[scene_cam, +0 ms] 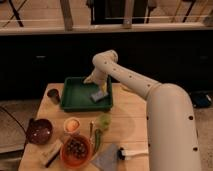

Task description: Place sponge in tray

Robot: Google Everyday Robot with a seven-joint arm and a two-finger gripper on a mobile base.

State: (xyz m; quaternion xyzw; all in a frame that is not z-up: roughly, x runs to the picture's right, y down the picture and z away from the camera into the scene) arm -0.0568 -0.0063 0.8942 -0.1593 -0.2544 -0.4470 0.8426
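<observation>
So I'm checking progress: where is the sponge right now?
In the camera view the sponge lies inside the green tray, near its right rim, directly below the gripper at the table's far side.

Dark-green tray (75, 95), blue-grey sponge (99, 95) (inside it), cream-white pincer (93, 80) over the tray.
</observation>
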